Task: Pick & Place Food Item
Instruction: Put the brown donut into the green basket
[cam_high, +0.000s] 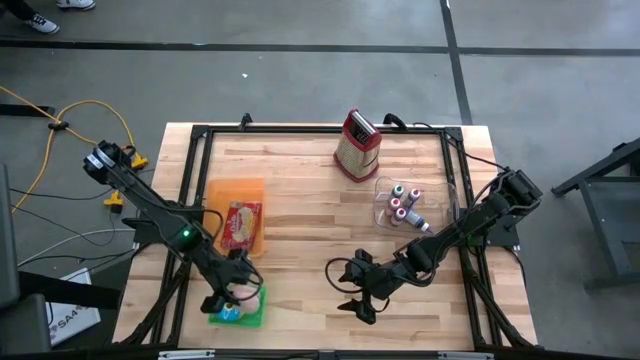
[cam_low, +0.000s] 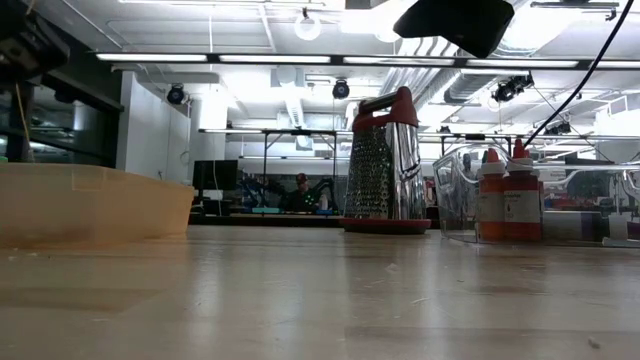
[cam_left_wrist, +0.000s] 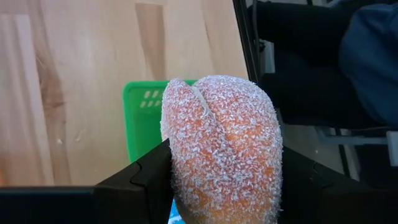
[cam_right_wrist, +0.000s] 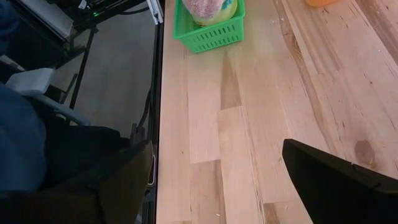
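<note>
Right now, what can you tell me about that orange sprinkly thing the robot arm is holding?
The sugared food item is a rounded, orange-pink lump with white, sugar-like crumbs all over and a thin seam near its top. It is pinched between the two dark fingers of the left tool, one on each side. It hangs just above the green basket near the table's front left corner. Its underside is hidden.

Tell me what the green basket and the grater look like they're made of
Green basket: probably moulded plastic, going by its uniform bright colour and slotted walls. Grater: shiny perforated metal, likely steel, reflecting the room, with a red top handle and base that look like plastic.
</note>
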